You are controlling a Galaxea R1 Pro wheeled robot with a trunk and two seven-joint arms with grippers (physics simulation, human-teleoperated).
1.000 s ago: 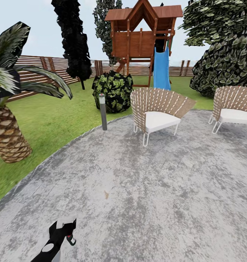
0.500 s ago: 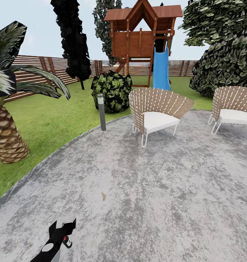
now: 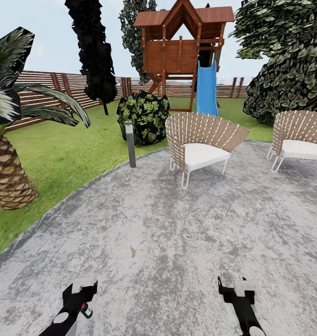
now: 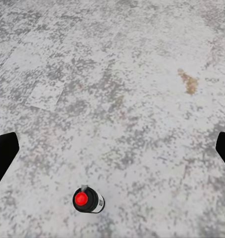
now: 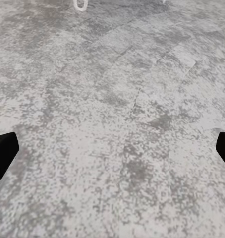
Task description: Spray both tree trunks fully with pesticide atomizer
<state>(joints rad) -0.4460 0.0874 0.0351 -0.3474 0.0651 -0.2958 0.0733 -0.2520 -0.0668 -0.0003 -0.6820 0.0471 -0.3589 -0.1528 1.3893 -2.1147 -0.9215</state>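
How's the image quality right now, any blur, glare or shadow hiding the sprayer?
Head view: even flat light, no glare; the pesticide atomizer is partly hidden by the left gripper. Left wrist view: atomizer sharp, casting almost no shadow on the grainy paving. Right wrist view: soft, speckled paving texture.

The floor [image 3: 186, 242] is mottled grey paving with grass [image 3: 70, 154] on its far left. The atomizer [image 3: 86, 310] stands on the paving, near left. Two chairs [image 3: 203, 147] [image 3: 300, 140] stand on it far right, a post [image 3: 130, 143] at its edge.
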